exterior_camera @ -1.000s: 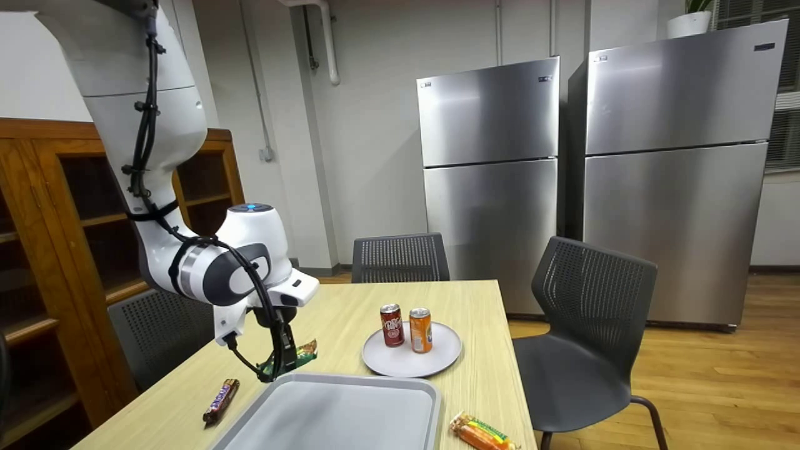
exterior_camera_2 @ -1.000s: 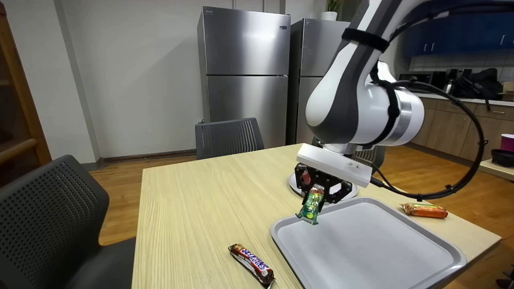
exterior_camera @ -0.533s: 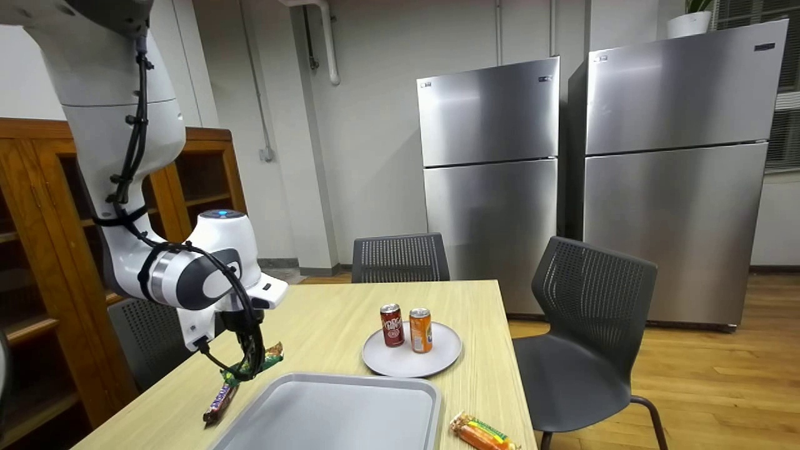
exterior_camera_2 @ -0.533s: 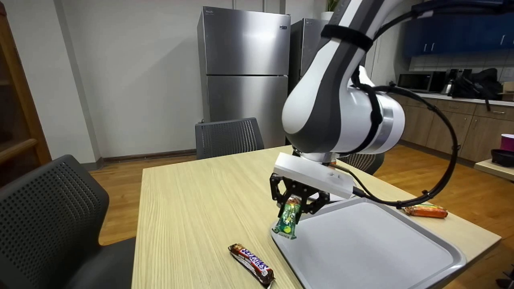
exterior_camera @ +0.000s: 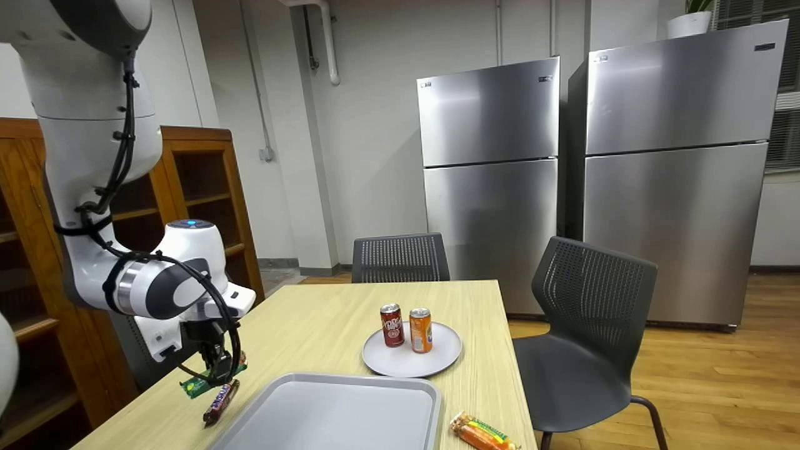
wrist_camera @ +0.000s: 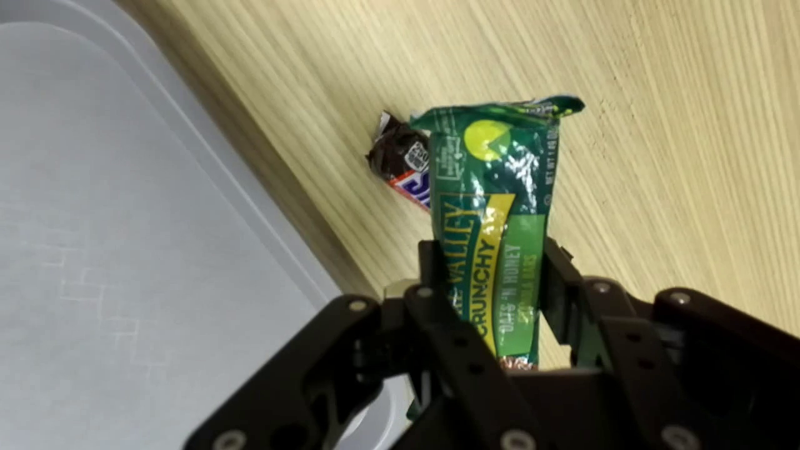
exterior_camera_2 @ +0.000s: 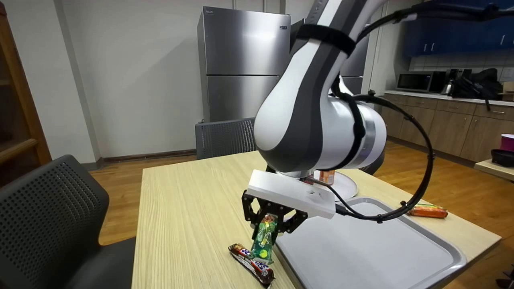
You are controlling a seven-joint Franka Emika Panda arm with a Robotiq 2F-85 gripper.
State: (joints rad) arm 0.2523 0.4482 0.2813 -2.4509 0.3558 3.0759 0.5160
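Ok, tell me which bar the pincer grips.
The green-wrapped granola bar, clamped in the pincer; the Snickers bar and orange-wrapped bar lie on the table.

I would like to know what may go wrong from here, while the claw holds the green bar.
The Oats 'n Honey granola bar overlaps the Snickers bar in the wrist view; lowering it here might press on the Snickers or push it.

The claw pinches the granola bar by its sides, one end sticking out beyond the grip; a knock there could twist it.

The gray tray lies close by; a sideways move might catch its rim.
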